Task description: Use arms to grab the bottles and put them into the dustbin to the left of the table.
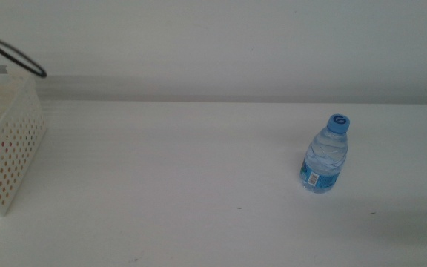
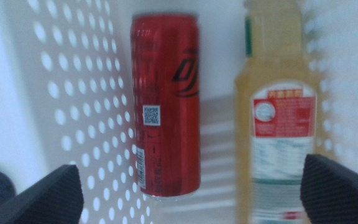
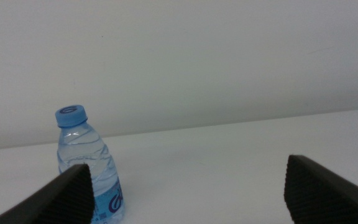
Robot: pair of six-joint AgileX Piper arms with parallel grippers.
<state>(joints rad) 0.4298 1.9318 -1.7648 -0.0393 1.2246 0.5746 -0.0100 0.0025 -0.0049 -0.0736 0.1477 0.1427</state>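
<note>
A small clear water bottle point(image 1: 325, 155) with a blue cap stands upright on the right half of the table. In the right wrist view the same bottle point(image 3: 89, 167) stands ahead of my right gripper point(image 3: 188, 190), close by one jaw; the jaws are wide apart and hold nothing. My left gripper point(image 2: 194, 190) is open over the dustbin point(image 2: 73, 93), looking down at a red can point(image 2: 166, 102) and a yellow-liquid bottle point(image 2: 281, 130) lying inside it. The white perforated dustbin point(image 1: 10, 152) shows at the left edge of the middle view, with red visible inside. Neither gripper shows in the middle view.
A black cable point(image 1: 10, 53) loops above the dustbin at the upper left. The white table point(image 1: 184, 185) runs back to a pale wall.
</note>
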